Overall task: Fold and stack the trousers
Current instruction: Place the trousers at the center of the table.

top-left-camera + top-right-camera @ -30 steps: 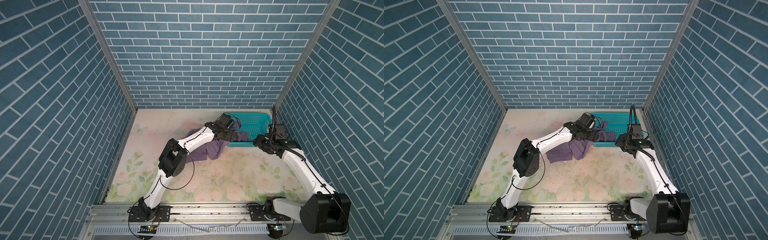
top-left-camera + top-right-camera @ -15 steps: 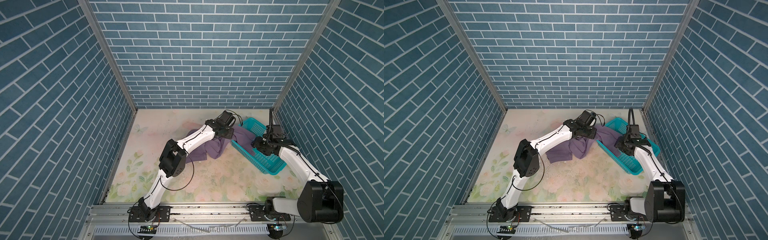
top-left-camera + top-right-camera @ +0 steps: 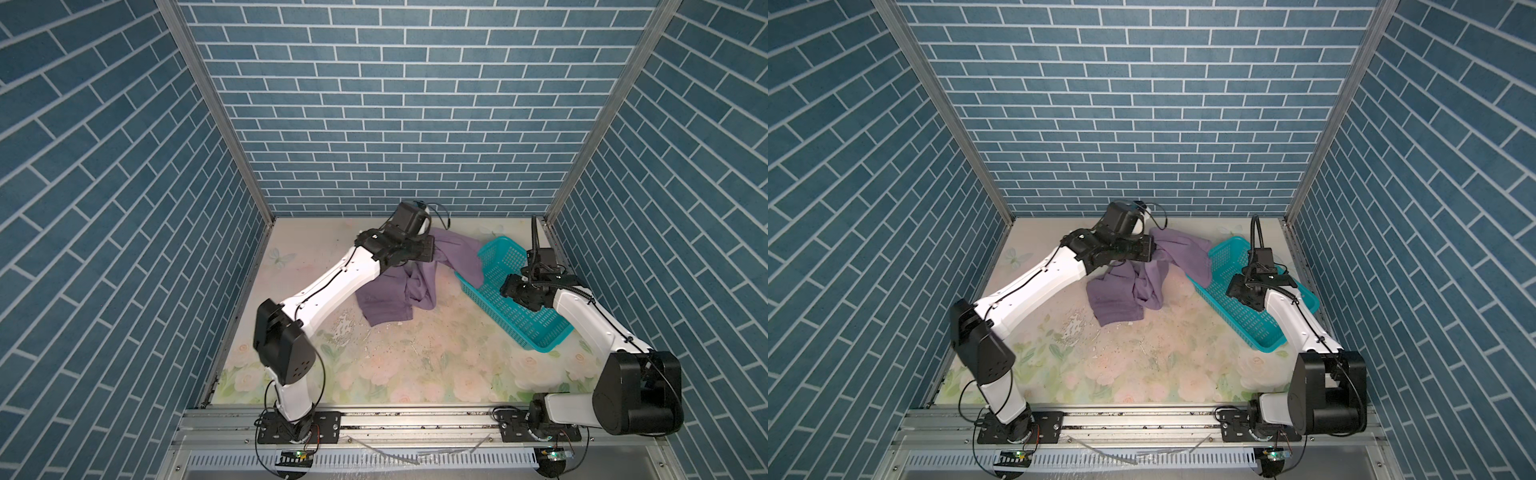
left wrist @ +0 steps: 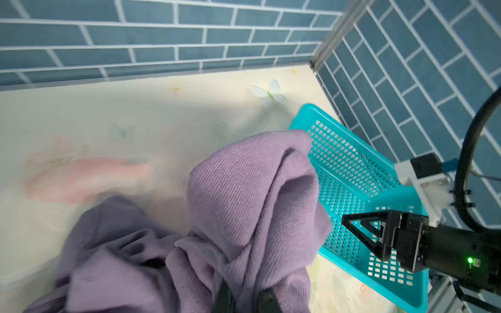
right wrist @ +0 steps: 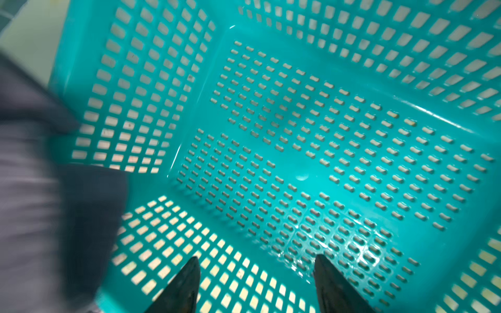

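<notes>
Your left gripper (image 3: 430,251) is clamped on the trousers (image 3: 390,295): they hang from it, one fold draped over the basket (image 3: 536,328) rim, the rest heaped on the table (image 3: 415,365). Your right gripper (image 5: 257,257) stands apart, empty, above the basket, so pulling could drag it along. The tabletop is flowered and scuffed, with blue brick walls (image 3: 407,104) on three sides

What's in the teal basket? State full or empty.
Almost empty: the teal basket floor lies bare; only part of the purple trousers hangs over one wall.
</notes>
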`<state>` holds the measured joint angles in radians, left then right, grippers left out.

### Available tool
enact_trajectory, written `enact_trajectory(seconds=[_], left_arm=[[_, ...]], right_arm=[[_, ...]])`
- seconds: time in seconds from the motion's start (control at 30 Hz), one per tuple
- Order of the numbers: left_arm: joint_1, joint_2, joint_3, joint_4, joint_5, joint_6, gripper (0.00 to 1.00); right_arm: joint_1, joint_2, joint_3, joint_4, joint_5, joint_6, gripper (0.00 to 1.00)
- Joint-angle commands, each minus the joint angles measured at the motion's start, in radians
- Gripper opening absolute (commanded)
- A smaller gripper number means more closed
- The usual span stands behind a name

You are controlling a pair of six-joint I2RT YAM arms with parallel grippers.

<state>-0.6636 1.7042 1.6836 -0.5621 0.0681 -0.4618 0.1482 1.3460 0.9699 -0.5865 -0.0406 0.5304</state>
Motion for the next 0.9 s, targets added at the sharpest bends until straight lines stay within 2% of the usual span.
enact_trajectory(seconds=[0.0,0.17,0.27,0.37,0.4,0.47,0.53,0.63,0.73,0.87], left_arm=[[0.071,-0.134,-0.160,0.066,-0.053,-0.059,0.06],[0.164,-0.266,-0.391,0.045,-0.072,-0.116,0.09],[0.180,-0.292,-0.485,0.034,-0.087,-0.132,0.16],[0.180,-0.270,-0.519,0.026,-0.089,-0.133,0.31],[0.180,-0.254,-0.518,0.027,-0.084,-0.133,0.41],[0.180,-0.215,-0.495,0.036,-0.061,-0.134,0.64],[0.175,-0.175,-0.458,0.065,-0.014,-0.133,0.74],[0.128,-0.109,-0.344,0.071,-0.007,-0.106,0.79],[0.045,-0.023,-0.196,0.020,-0.071,-0.055,0.83],[-0.041,0.100,-0.036,0.000,-0.086,-0.018,0.87]], right_arm=[[0.097,-0.018,0.087,-0.091,0.119,-0.069,0.70],[0.224,0.056,0.132,-0.131,0.190,-0.105,0.73],[0.273,0.105,0.162,-0.174,0.254,-0.112,0.72],[0.325,0.064,0.156,-0.170,0.273,-0.095,0.71],[0.340,0.045,0.149,-0.167,0.271,-0.087,0.71],[0.369,-0.005,0.126,-0.175,0.275,-0.053,0.71],[0.392,-0.060,0.090,-0.192,0.286,0.000,0.70],[0.411,-0.196,-0.013,-0.204,0.279,0.118,0.71],[0.415,-0.346,-0.135,-0.195,0.219,0.230,0.67],[0.415,-0.491,-0.263,-0.253,0.185,0.345,0.58]])
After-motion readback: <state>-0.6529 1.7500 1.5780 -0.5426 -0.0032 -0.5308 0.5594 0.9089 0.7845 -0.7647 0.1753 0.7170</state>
